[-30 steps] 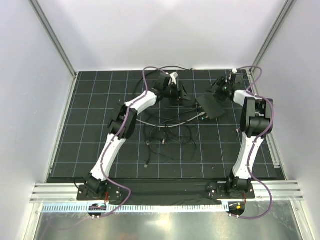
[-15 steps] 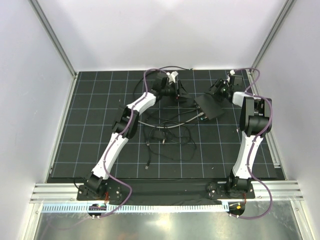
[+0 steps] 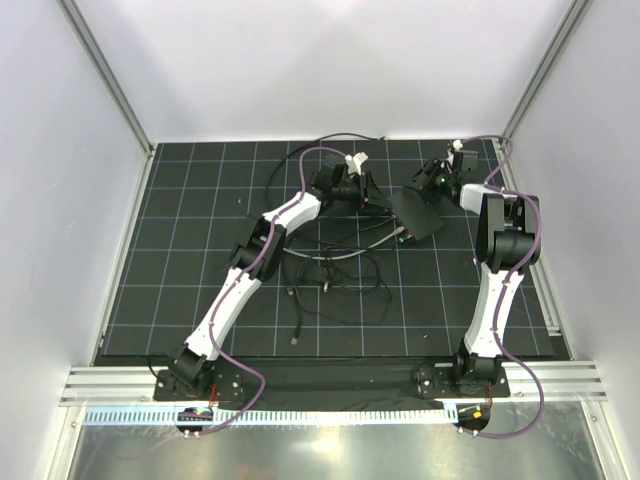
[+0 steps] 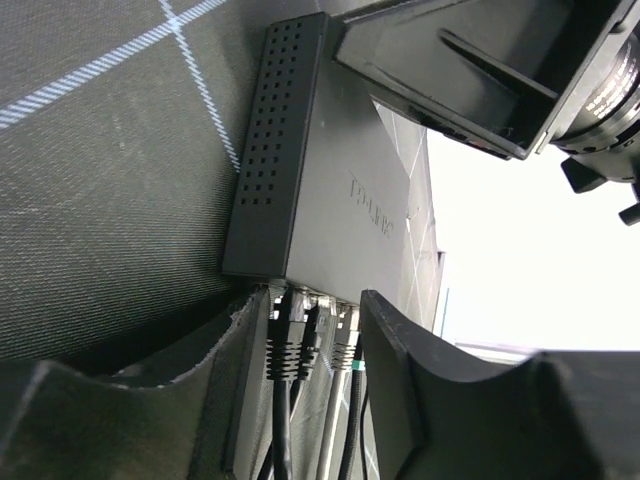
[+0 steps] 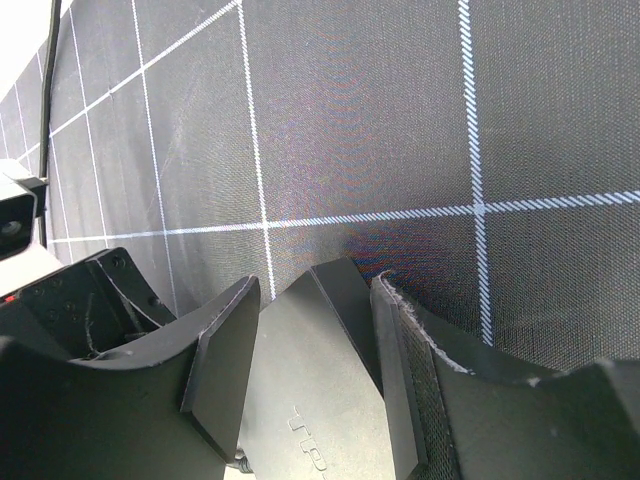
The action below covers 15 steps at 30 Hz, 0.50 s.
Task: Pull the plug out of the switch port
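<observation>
Black matting (image 3: 180, 300) ruled with a white grid covers the table, closed in by plain white walls (image 3: 300, 70). At 6 o'clock a ribbed aluminium rail (image 3: 100, 385) carries both arm bases. Just beyond it, near the mat's centre, thin black loose cables (image 3: 335, 280) lie in a tangle, and several run on toward 1 o'clock.

There lies the flat matte-black rectangular switch box (image 3: 422, 213), its long socket edge facing about 7 o'clock. Three plugs stand side by side in that edge: two ribbed black plugs (image 4: 290, 340) and one pale grey plug (image 4: 343, 345). Each is seated in a switch port (image 4: 283, 288) that it hides almost wholly. A perforated vent panel (image 4: 265, 130) runs along the short side of the box next to them.

The left gripper (image 4: 312, 305) comes in from 9 o'clock of the box. Its jaws stand apart, straddling all three plugs. A thin gap shows beside the outer black one, and no plug is clamped. Which plug it is lined up on cannot be told.

At the far end of the box, toward 12 o'clock, the right gripper (image 5: 315, 290) is clamped on the switch box. The box fills the space between its fingers (image 5: 225, 350).
</observation>
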{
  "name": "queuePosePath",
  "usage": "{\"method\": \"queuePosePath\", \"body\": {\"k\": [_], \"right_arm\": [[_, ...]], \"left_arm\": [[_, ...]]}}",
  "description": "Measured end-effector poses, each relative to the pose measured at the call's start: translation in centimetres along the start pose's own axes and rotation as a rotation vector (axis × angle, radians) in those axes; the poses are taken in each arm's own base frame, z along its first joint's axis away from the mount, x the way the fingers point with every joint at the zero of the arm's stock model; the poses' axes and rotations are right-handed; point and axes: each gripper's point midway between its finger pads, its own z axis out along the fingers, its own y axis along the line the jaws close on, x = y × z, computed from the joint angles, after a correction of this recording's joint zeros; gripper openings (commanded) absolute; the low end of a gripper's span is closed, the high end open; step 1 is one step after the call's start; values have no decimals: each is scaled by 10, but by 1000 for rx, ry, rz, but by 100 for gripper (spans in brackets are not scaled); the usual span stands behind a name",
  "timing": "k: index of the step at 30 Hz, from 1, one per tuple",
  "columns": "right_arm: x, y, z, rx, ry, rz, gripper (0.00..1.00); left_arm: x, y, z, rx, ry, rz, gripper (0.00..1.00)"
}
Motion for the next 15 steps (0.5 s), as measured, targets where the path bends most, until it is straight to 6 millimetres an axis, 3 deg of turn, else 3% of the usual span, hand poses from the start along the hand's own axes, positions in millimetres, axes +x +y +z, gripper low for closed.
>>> {"method": "queuePosePath", "body": {"k": [7,10,15], "right_arm": [[0,0,0,0,1,0,55],[0,0,0,1,0,0,55],[0,-1,0,3,-1,0,55]], "left_arm": [[0,6,0,6,-4,-39,35],[0,8,0,13,-5,-60,25],[1,10,0,41,1,-89,20]]}}
